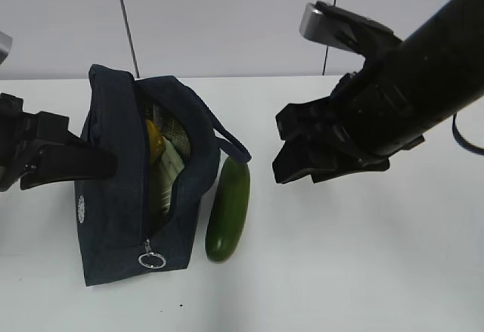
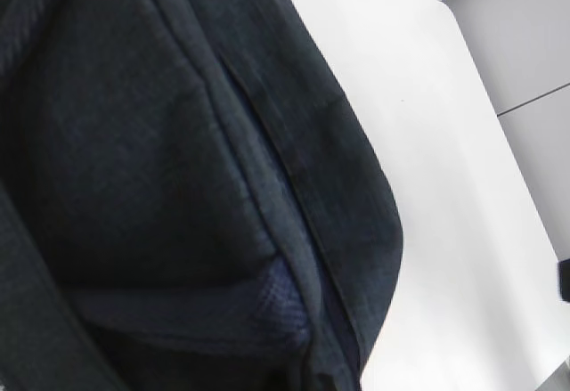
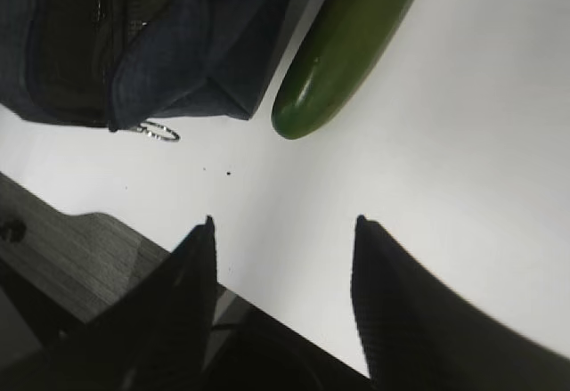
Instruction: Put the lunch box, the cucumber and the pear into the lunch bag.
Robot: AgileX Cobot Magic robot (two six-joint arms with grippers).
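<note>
The navy lunch bag (image 1: 113, 211) lies unzipped at the left, its mouth gaping. Inside it show the yellow pear (image 1: 154, 141) and the pale green lunch box (image 1: 172, 167). The dark green cucumber (image 1: 228, 209) lies on the table against the bag's right side; it also shows in the right wrist view (image 3: 347, 44). My left gripper (image 1: 106, 164) is on the bag's left wall. Bag fabric (image 2: 178, 142) fills the left wrist view, bunches at the jaws and hides the fingers. My right gripper (image 1: 291, 162) hangs open and empty above the table, right of the cucumber. Its fingertips (image 3: 359, 226) are apart.
The bag's metal ring pull (image 1: 152, 259) hangs at its near end, and its handle (image 1: 231, 144) loops over the cucumber's far end. The white table's near edge, with grey floor (image 3: 80, 257) beyond it, shows in the right wrist view. A pale wall stands behind the table.
</note>
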